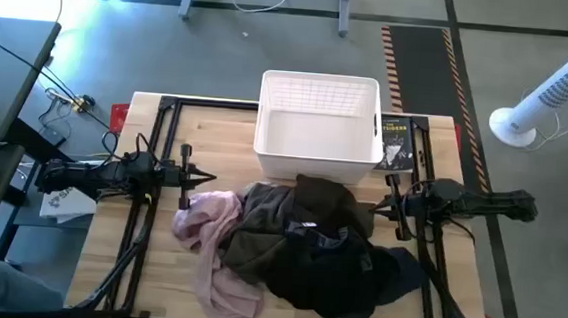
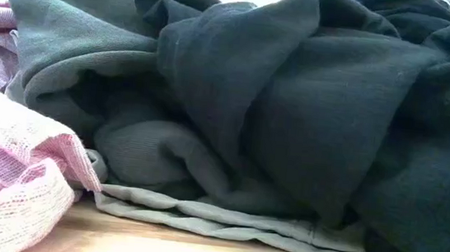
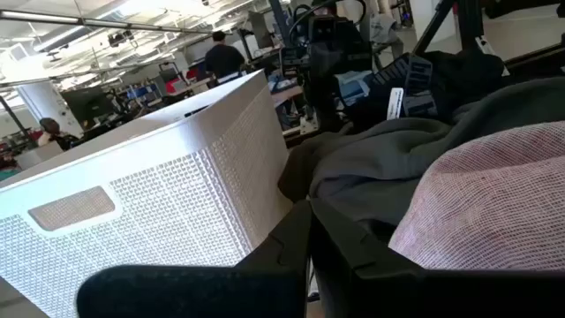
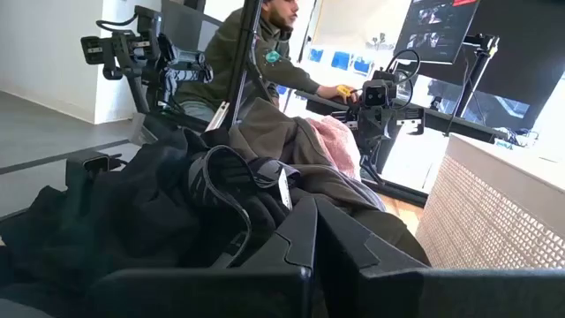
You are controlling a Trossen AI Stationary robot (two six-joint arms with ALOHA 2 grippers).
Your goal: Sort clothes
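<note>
The clothes (image 1: 293, 245) are lying heaped mid-table: pink garment (image 1: 213, 244) left, black one (image 1: 341, 273) nearest right, olive one (image 1: 306, 206) behind. Left gripper (image 1: 184, 177) and right gripper (image 1: 383, 208) are waiting either side, fingers clenched together, holding nothing. The white basket (image 1: 321, 91) is sitting beyond.

The table (image 1: 136, 269) is pale wood with a visible grain and a matt face. The white basket (image 1: 315, 146) is plastic, its walls a fine lattice, slightly glossy. The light pink garment (image 2: 4, 179) is a loose, coarse open-weave cloth. The dark olive-brown garment (image 2: 212, 83) looks like soft, thick matt fleece. The black garment (image 1: 326, 272) is smooth, dull cloth. Both arms' fingers are matt black
</note>
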